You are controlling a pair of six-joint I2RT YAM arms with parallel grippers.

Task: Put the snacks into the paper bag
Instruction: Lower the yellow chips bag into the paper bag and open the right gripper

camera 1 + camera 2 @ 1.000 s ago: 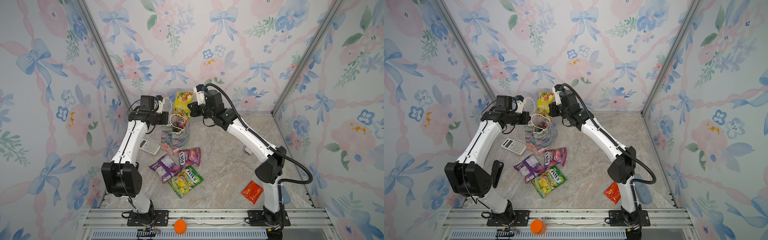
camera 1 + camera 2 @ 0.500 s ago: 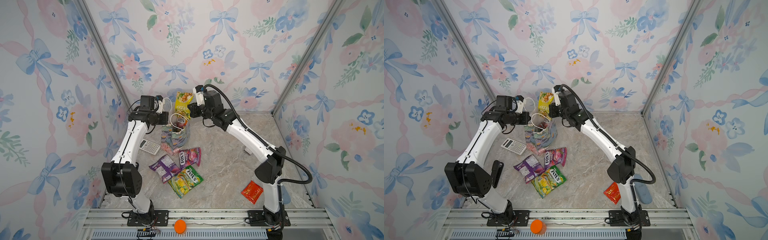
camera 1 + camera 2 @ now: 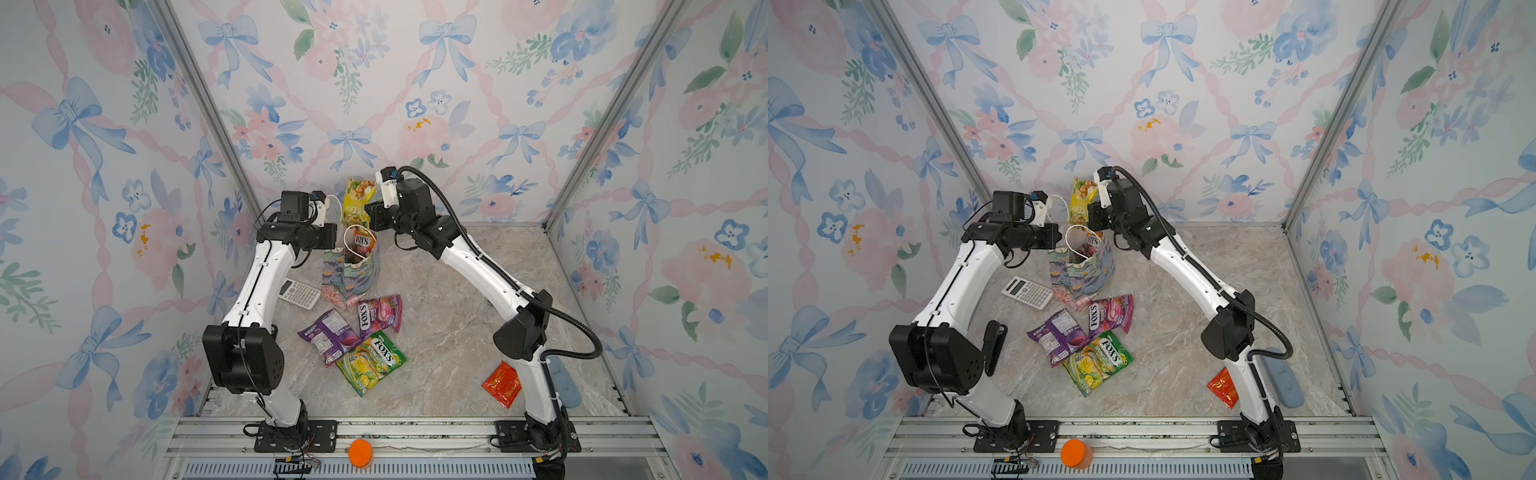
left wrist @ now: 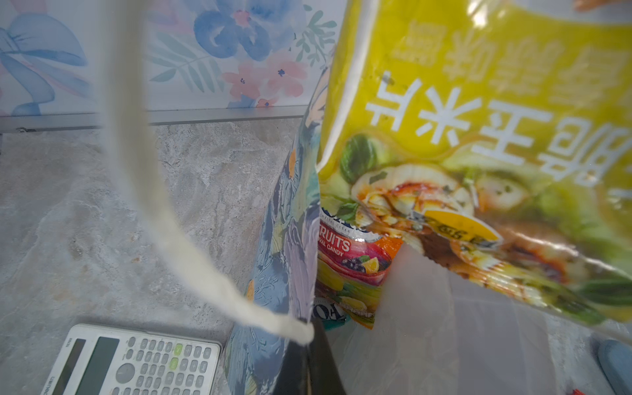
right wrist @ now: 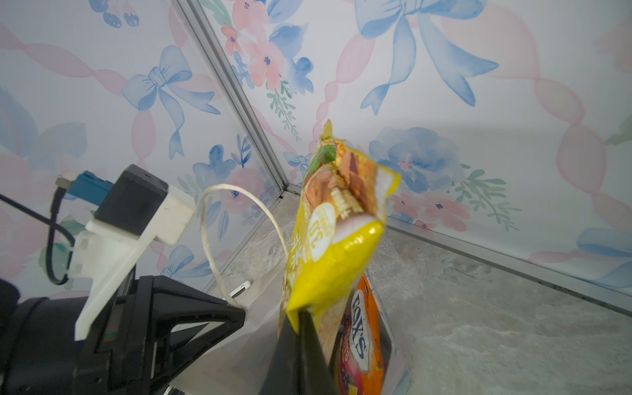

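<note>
**Clerk:** Item one, the bag?

**Checker:** The bag (image 3: 351, 278) is standing upright toward the back of the bench (image 3: 457, 316), mouth up. The left gripper (image 4: 307, 355) is pinching its rim, jaws together on the paper right where a cord (image 4: 191, 260) is rooted. I judge that this grip is spreading the mouth and stopping the bag from tipping.

**Clerk:** Item two, the right gripper?

**Checker:** The right gripper (image 5: 301, 321) is clamping a yellow packet (image 5: 335, 239) by one edge, jaws tight on the film. The packet is hanging at the mouth, on the back-wall side. I cannot tell whether its far end is crossing the rim. It is probably being held by an edge so that it is entering narrow-way, clear of the left gripper.

**Clerk:** Stock already inside?

**Checker:** An orange packet (image 3: 361, 243) is standing on end inside, its top showing above the rim. That is leaving only a slot beside it for the yellow one.

**Clerk:** Stock outstanding?

**Checker:**
- A purple packet (image 3: 328, 336), a pink packet (image 3: 380, 313) and a green packet (image 3: 372, 361) are lying overlapped just in front of the bag.
- A red sachet (image 3: 502, 384) is lying well apart, by the right arm's base.

**Clerk:** Anything not for bagging?

**Checker:** A calculator (image 3: 299, 294) is lying beside the bag, under the left arm.
</note>
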